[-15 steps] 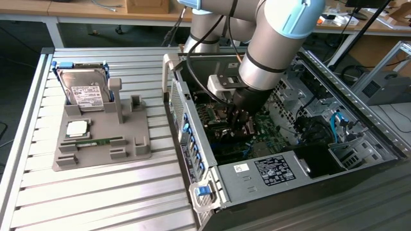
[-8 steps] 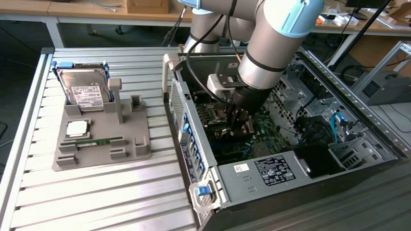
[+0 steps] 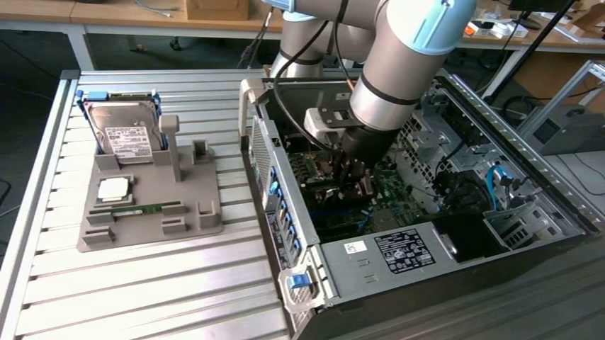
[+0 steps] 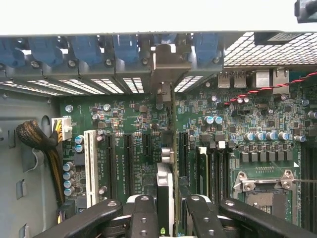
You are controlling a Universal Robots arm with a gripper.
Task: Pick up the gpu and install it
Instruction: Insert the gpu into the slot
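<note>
Slatted table (image 3: pixel 142 301), grey holder (image 3: pixel 142 239), computer case (image 3: pixel 333 280)

Green motherboard (image 4: pixel 148 124), one white slot (image 4: pixel 90 166) among black ones, blue clips (image 4: pixel 86 49), black gripper (image 4: pixel 166 210), dark gpu (image 4: pixel 162 186) with silver bracket (image 4: pixel 166 64), red-black twisted wire (image 4: pixel 267 89), silver hard drive (image 3: pixel 127 131) with white label and blue frame, grey fixture (image 3: pixel 142 212).

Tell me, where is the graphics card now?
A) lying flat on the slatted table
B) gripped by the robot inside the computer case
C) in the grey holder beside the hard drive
B: the gpu sits edge-on, clamped in the gripper above the motherboard.
</note>
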